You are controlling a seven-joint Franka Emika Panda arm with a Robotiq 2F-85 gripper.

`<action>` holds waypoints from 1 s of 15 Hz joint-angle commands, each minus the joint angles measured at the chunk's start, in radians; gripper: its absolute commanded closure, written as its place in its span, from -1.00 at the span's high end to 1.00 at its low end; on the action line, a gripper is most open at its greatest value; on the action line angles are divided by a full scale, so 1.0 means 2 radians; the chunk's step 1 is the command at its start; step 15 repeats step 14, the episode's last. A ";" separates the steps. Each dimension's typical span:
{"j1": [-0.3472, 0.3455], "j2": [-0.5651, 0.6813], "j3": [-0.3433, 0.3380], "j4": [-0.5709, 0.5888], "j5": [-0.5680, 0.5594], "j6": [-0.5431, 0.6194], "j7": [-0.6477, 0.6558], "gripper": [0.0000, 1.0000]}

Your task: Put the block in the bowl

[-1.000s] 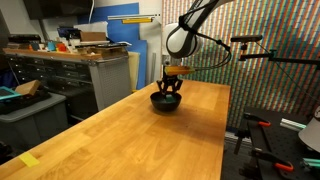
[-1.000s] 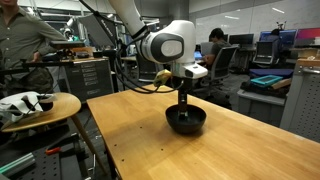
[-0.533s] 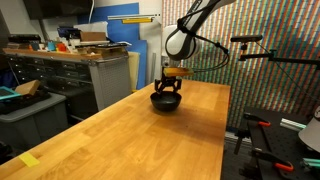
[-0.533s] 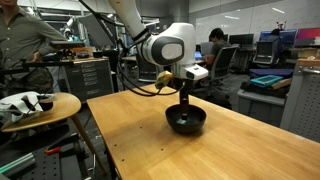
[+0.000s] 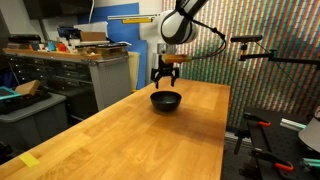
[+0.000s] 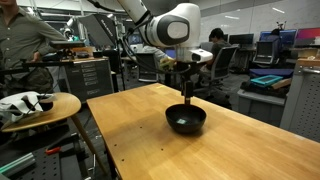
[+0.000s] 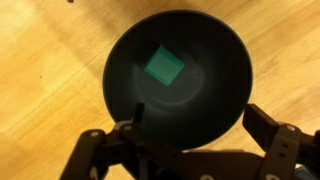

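The green block (image 7: 163, 67) lies flat inside the black bowl (image 7: 222, 112), a little up and left of its middle in the wrist view. The bowl (image 5: 166, 100) (image 6: 186, 119) stands at the far end of the wooden table (image 5: 130, 140) (image 6: 140, 140). My gripper (image 5: 165, 82) (image 6: 188, 92) (image 7: 195, 110) hangs straight above the bowl, clear of its rim. Its fingers are spread wide apart with nothing between them. In the first exterior view the bowl's wall hides the block.
A grey cabinet with clutter on top (image 5: 95, 65) stands beside the table. A small round side table (image 6: 35, 108) carries a white object, and a person (image 6: 15, 40) stands behind it. A yellow tape strip (image 5: 30, 160) marks the table's near corner.
The gripper was down in the bowl with its jaws half open. It has opened, let go of the block and risen above the rim; the block stays in the bowl.
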State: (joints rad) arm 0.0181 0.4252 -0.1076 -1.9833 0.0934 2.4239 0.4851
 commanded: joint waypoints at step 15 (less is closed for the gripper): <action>-0.004 -0.065 0.004 0.035 -0.054 -0.118 -0.058 1.00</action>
